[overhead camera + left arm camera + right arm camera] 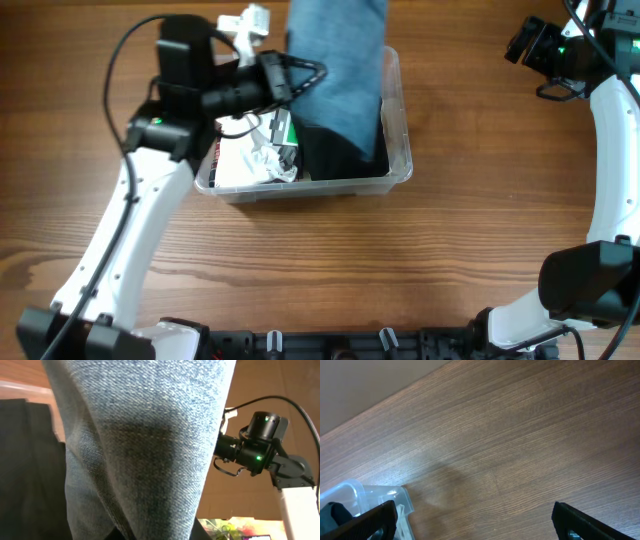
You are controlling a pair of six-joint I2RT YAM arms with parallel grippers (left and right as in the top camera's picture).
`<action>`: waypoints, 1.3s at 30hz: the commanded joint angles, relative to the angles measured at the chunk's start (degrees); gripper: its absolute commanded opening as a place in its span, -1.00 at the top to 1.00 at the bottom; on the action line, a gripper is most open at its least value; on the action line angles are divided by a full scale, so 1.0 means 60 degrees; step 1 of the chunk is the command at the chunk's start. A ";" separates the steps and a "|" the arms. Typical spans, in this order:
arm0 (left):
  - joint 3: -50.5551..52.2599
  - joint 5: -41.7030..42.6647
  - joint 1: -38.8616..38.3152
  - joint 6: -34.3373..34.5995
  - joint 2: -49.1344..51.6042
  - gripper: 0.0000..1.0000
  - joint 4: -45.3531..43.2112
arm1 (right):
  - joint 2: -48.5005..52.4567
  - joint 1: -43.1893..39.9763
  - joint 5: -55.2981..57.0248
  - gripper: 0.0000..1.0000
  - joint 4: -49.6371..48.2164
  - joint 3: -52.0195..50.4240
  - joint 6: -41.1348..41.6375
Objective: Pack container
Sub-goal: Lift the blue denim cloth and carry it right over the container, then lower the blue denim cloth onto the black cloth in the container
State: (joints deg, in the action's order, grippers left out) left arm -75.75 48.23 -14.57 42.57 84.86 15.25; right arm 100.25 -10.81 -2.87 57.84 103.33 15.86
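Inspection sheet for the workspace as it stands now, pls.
Surface: wooden table, no spills seen.
Job's things: clear container holding a black garment and white crumpled packaging; blue denim is held up over it by the left gripper.
Clutter: none seen on the table.
Grippers: left gripper apparently closed on the denim's edge; right gripper open, empty, off to the side.
Cables: black cable loops above the left arm.
Surroundings: dark rail along the near edge.
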 commanded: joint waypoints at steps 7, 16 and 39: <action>-0.0033 -0.1359 -0.1304 0.0991 0.1625 0.91 -0.1231 | 0.0007 0.0018 0.0131 -0.99 -0.0022 0.0025 0.0120; 0.0215 -0.2204 -0.1359 0.1461 0.2233 0.92 -0.1825 | 0.0007 0.0018 0.0131 -0.99 -0.0022 0.0025 0.0120; 0.4091 -0.1188 -0.1402 0.3348 0.1512 0.81 -0.6907 | 0.0007 0.0018 0.0131 -0.99 -0.0018 0.0025 0.0124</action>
State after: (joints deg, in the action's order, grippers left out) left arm -52.21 35.88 -22.28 65.43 97.91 -26.39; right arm 100.25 -10.83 -2.87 57.82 103.33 15.86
